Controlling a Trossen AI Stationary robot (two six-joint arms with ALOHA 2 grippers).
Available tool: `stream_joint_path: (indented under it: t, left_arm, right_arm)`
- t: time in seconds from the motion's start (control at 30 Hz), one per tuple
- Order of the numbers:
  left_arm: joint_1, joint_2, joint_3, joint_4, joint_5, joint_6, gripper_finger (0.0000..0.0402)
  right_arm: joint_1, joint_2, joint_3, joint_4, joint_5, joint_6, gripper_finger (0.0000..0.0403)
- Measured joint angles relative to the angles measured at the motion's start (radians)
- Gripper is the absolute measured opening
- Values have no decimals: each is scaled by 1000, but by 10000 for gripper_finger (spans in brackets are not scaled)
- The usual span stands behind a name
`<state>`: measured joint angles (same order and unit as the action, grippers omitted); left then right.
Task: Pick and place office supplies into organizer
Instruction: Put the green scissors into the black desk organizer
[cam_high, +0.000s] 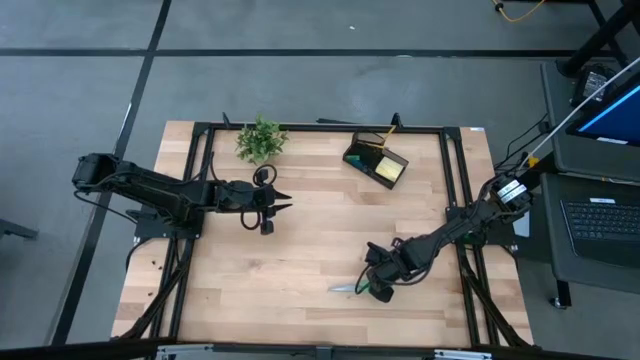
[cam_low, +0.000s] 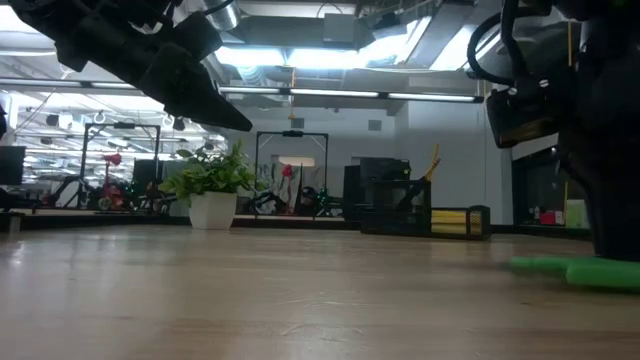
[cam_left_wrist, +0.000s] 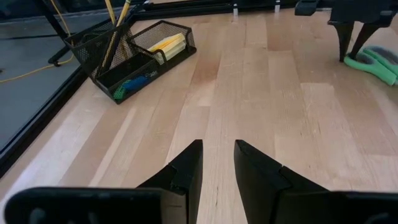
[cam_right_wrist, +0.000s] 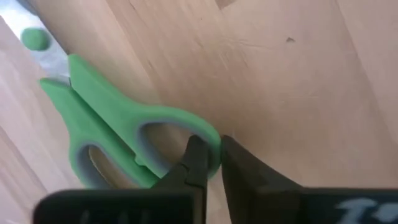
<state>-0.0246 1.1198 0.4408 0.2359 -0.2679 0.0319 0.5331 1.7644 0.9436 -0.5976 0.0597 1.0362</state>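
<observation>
Overhead, bright ceiling lights; below, wooden table (cam_high: 300, 240), right fingers (cam_right_wrist: 198, 163) pinching green scissors (cam_right_wrist: 112, 143).

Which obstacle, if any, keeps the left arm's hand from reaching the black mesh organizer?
Probably none: bare wood lies between the left hand and the organizer; the right hand is busy at the scissors.

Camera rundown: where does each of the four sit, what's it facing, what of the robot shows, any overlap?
High: above, straight down on the table; both arms, left tool, right tool.
Low: at tabletop height, level toward the plant and organizer; arms enter from above.
Left wrist: on the left arm, past its open fingers to the organizer.
Right wrist: on the right arm, down at the scissors, handle ring between its fingers.
Shared: left wrist and low both see the scissors and organizer.
</observation>
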Motion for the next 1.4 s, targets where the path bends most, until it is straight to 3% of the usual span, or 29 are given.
stream_joint_path:
  t: [0.47,0.6,0.73,0.87,1.4]
  left_arm:
    - [0,0,0,0,-5,16,86]
    - [0,0,0,0,-5,16,86]
    - [0,0,0,0,-9,16,86]
    - [0,0,0,0,-10,16,86]
    - [0,0,0,0,-10,17,86]
  right_arm:
    - [0,2,0,-17,69,-55,27]
    - [-4,5,25,-57,140,-105,27]
    - [-21,10,103,-231,291,-138,25]
    - [-45,7,197,-440,330,-163,24]
    - [-187,3,516,-894,691,-327,24]
